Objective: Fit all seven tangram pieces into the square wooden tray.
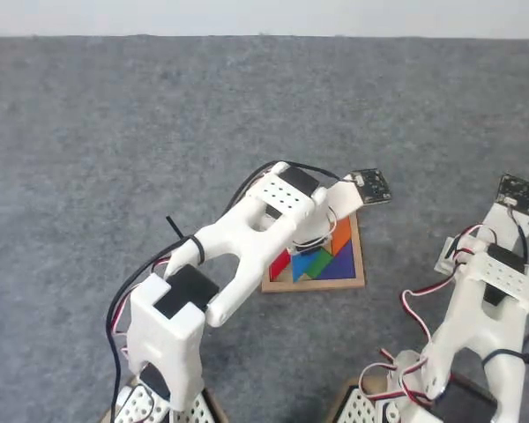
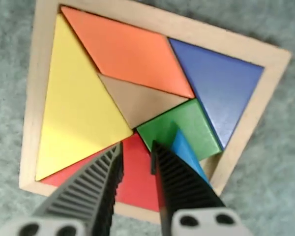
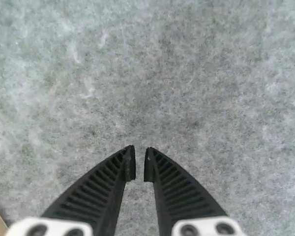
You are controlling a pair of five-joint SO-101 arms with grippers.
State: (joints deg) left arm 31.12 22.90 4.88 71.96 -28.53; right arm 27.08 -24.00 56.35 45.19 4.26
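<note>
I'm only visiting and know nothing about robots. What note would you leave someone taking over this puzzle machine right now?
Left gripper: fingers slightly apart, empty, over the red piece in the tray.
Right gripper: shut, empty, over the carpet.
Done: six pieces lie in place in the tray: red, yellow, orange, dark blue, tan, green.
Left: a finger partly hides light blue; make it sit flat, then probably pull back.

The left arm (image 1: 238,242) and right arm (image 1: 480,322) have white shells, black servos and red-and-black cables; the left claw (image 2: 136,147) and right claw (image 3: 139,164) are black and ribbed.
</note>
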